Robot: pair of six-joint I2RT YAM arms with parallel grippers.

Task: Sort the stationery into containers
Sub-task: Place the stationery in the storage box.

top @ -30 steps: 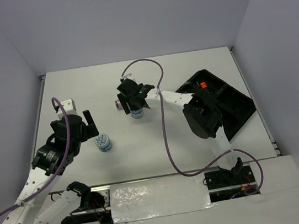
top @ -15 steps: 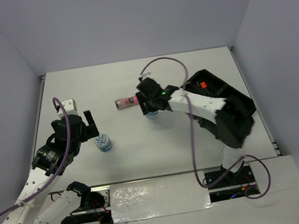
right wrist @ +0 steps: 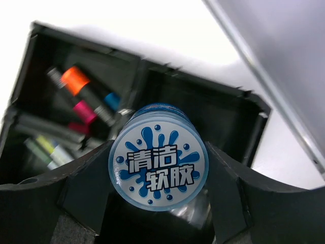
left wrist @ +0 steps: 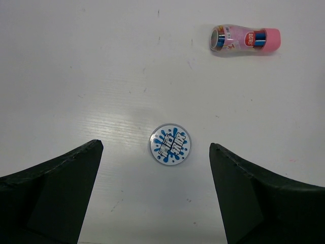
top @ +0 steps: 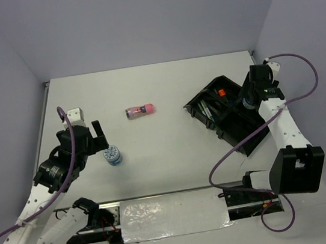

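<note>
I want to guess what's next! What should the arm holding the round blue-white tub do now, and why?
Probably lower a little, then let go: the right gripper grips the round blue-and-white plastic tub above the black plastic organiser tray, not yet inside it.

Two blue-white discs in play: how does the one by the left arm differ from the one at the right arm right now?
The left disc lies flat on the table, untouched, under the open left gripper. The right disc is off the table, clamped in the right gripper. The left disc sits far from the tray, while the right disc hangs above it. Both carry the same blue splash label.
</note>
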